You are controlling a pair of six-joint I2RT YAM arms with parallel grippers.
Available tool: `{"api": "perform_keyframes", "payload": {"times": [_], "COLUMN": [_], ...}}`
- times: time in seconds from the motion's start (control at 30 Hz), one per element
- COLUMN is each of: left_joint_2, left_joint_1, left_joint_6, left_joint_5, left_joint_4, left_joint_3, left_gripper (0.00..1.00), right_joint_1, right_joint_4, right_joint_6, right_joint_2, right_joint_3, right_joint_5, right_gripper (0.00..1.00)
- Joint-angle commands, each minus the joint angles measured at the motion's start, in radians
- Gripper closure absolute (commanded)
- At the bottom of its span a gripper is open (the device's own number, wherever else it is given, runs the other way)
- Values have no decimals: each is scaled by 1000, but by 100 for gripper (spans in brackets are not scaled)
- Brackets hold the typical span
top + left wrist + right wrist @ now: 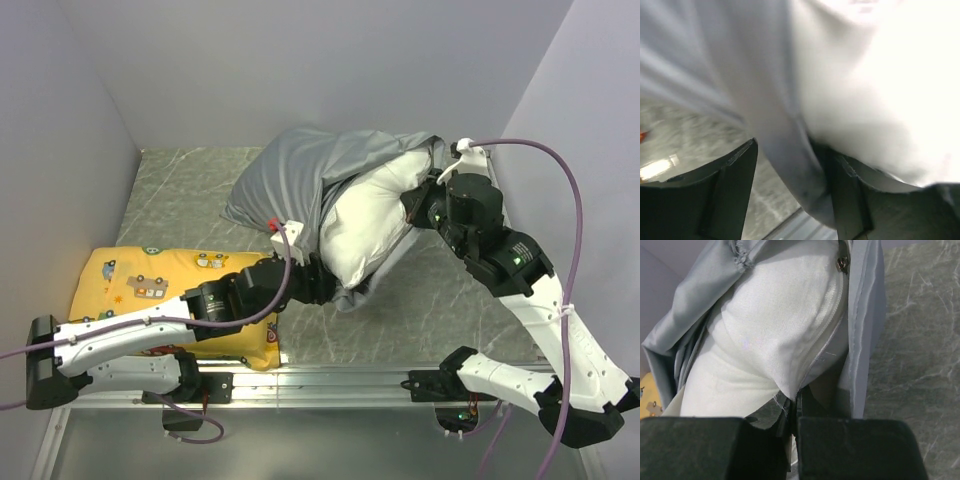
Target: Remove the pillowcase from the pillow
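The pillowcase [295, 170] lies bunched toward the back of the table [180, 190], near its middle, covering the far and left part of the pillow [370, 215]. The pillow bulges out of the open end, bare and white, toward the front right. In the right wrist view a zip pull [842, 262] shows at the pillowcase's open edge, beside the bare pillow.

The right gripper [795, 410] is at the pillow's right end. Its fingers [860, 447] stand almost together, and a peak of the pillow's white cloth is drawn down into the thin gap between them, so they are pinching the pillow.

The left gripper [792, 150] is at the near edge of the bundle. Its fingers [735, 190] stand apart with a fold of grey pillowcase hanging between them. I cannot tell whether they press on it.

The left arm [150, 325] lies low and stretched out to the right, crossing over a yellow cushion [120, 275] at the front left. The right arm [520, 270] rises from its base, bends at the elbow and reaches back along the right wall [590, 120], its wrist turned in toward the pillow.
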Motion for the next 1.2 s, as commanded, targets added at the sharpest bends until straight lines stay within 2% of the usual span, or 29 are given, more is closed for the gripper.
{"api": "perform_keyframes", "payload": {"times": [0.0,0.07,0.2,0.27,0.3,0.33,0.4,0.43,0.5,0.57,0.63,0.67,0.73,0.8,0.87,0.9,1.0,1.03,1.17], "left_joint_2": [30,65,123,162,177,215,272,284,274,246,200,194,205,253,368,423,508,534,633], "left_joint_1": [-53,-67,-82,-90,-90,-89,-78,-55,-18,74,198,236,287,297,295,292,283,261,169], "left_joint_6": [41,37,-6,-58,-83,-141,-196,-254,-269,-269,-232,-223,-171,-140,-111,-83,-74,-59,-25], "left_joint_5": [104,97,20,-66,-100,-196,-271,-317,-313,-243,-154,-55,16,111,150,223,337,407,471], "left_joint_4": [173,159,95,32,-5,-43,-173,-204,-208,-159,-19,22,188,274,257,307,381,394,424], "left_joint_3": [-4,2,-3,-3,0,11,26,29,10,-42,-102,-112,-116,-65,93,162,245,317,457], "left_gripper": [36,35,41,45,51,54,60,60,60,60,56,55,51,48,49,48,42,41,37], "right_joint_1": [20,20,20,20,21,18,16,3,-19,-59,-82,-97,-97,-97,-97,-96,-97,-97,-94], "right_joint_4": [121,130,115,106,101,92,79,73,67,73,102,113,163,176,164,161,133,119,130], "right_joint_6": [19,22,16,16,19,21,22,24,28,44,50,56,54,62,62,59,39,33,44], "right_joint_2": [10,12,25,35,39,39,35,18,-2,-40,-66,-85,-111,-119,-126,-131,-133,-113,-10], "right_joint_3": [52,44,84,119,131,142,173,179,176,150,107,96,85,111,186,212,331,393,503], "right_joint_5": [-10,-5,7,-14,-26,-45,-54,-62,-95,-157,-206,-232,-296,-312,-345,-343,-321,-318,-402], "right_gripper": [100,100,100,100,100,100,100,100,100,100,100,100,100,100,100,100,100,100,100]}}
